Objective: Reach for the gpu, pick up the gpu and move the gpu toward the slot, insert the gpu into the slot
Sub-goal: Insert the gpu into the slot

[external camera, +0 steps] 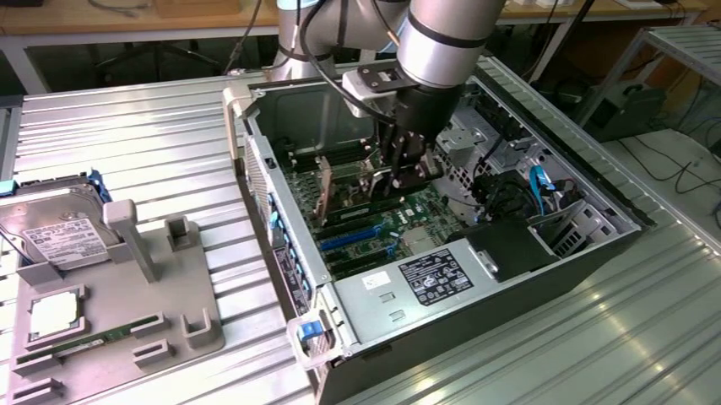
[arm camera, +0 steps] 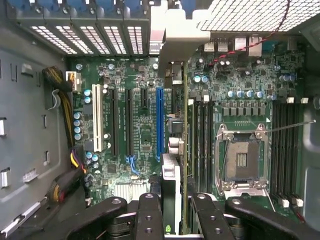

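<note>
The gpu (arm camera: 185, 130) appears edge-on in the wrist view, a thin card with a silver end bracket (arm camera: 170, 37) reaching the case's rear panel. My gripper (arm camera: 175, 202) is shut on it, a black finger (arm camera: 150, 215) on each side. The long blue slot (arm camera: 159, 125) lies uncovered on the green motherboard just beside the card's edge; I cannot tell whether the card touches the board. In the exterior view the gripper (external camera: 397, 179) is deep inside the open computer case, holding the gpu (external camera: 363, 201) upright beside the blue slot (external camera: 351, 239).
The square processor socket (arm camera: 242, 160) and black memory slots (arm camera: 285, 145) flank the card. A white slot (arm camera: 97, 117) and cable bundle (arm camera: 65, 185) sit beyond the blue one. The power supply (external camera: 423, 278) fills the case's near end. A grey tray (external camera: 169, 295) holds a hard drive (external camera: 56, 236).
</note>
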### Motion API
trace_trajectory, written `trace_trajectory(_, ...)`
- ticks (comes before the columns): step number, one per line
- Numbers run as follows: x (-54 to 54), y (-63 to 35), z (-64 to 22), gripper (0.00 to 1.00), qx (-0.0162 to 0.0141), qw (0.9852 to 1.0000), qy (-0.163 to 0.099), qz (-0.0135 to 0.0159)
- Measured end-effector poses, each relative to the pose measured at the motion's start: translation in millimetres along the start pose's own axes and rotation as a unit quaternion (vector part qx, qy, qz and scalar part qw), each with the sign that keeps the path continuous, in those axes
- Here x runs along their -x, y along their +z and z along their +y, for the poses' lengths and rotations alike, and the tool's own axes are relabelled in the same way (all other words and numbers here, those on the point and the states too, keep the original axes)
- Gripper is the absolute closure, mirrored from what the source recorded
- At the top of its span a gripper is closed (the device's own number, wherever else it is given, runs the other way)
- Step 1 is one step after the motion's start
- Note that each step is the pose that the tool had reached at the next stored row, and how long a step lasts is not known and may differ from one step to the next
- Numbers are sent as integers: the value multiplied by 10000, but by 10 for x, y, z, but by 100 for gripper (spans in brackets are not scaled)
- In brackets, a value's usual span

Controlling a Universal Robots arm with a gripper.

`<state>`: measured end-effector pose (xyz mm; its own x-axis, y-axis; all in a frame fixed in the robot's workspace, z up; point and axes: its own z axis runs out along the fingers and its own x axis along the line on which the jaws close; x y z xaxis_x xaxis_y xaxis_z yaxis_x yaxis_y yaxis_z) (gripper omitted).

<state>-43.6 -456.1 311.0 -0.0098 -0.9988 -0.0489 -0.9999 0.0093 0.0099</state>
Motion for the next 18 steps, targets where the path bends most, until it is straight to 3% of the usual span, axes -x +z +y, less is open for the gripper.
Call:
trace_trajectory(10, 9, 80, 55, 72, -10, 10000, 70, 3)
trace_trajectory(11, -45, 107, 74, 72, -10, 10000, 60, 3)
trace_trajectory(13, -51, 223, 194, 72, -7, 10000, 7, 3)
trace_trajectory(15, -56, 258, 195, 72, -7, 10000, 7, 3)
trace_trajectory(16, -57, 282, 240, 72, -7, 10000, 7, 3)
trace_trajectory(18, -102, 377, 250, 72, -7, 10000, 7, 3)
